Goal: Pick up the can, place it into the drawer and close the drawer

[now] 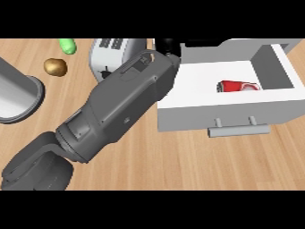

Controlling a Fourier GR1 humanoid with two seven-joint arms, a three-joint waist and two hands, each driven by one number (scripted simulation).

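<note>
Red can (238, 86) lying on its side inside the open white drawer (234, 115), on the drawer floor near the right wall, right by the front panel. Drawer pulled out, with a grey handle (239, 130) on its front face. To the drawer's left, a grey forearm (118, 112) running diagonally from the lower left up toward the drawer's back left corner. Only a sliver of the black hand (168, 46) visible past the forearm's end, just above that corner and up-left of the can, apart from it; cannot tell whether fingers straight or curled, nor which arm this is. Nothing seen held. Left of the hand, partly hidden under the forearm, a white toaster (112, 53). Farther left of the hand, a green item (67, 45) at the top edge, and just below it a brown round item (56, 67). Far left and lower, a large grey cylinder (6, 91) tilted on the wooden counter (181, 165). No second hand in view.
</note>
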